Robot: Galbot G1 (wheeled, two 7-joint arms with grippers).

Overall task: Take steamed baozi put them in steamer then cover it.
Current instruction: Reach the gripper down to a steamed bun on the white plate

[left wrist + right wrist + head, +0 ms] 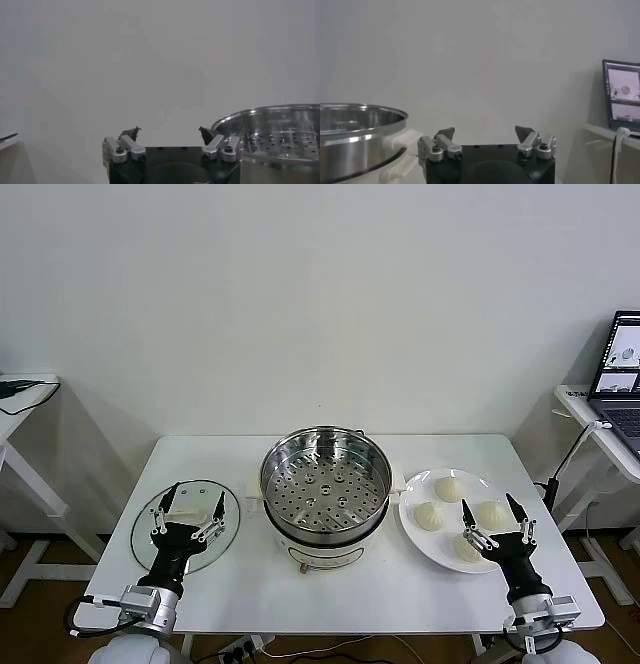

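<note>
You had the four steamed baozi (452, 511) sitting on a white plate (412, 529) at the lower right of the head view, just beside the steamer (325, 484), which stood uncovered at centre with its perforated tray bare. The cover (186, 527) lay flat on the table (330, 594) at the lower left. Your right gripper (494, 518) hovered over the near edge of the plate with its fingers spread wide and nothing between them; your left gripper (189, 504) hung over the cover, equally wide and empty. The buns looked soft and light, likely to dent or tear, so you would have done best to close gently around the sides below the pleats. The cover was probably heavier, rigid, slick glass; its white handle, visible past the left gripper's fingers, seemed the safest hold.
</note>
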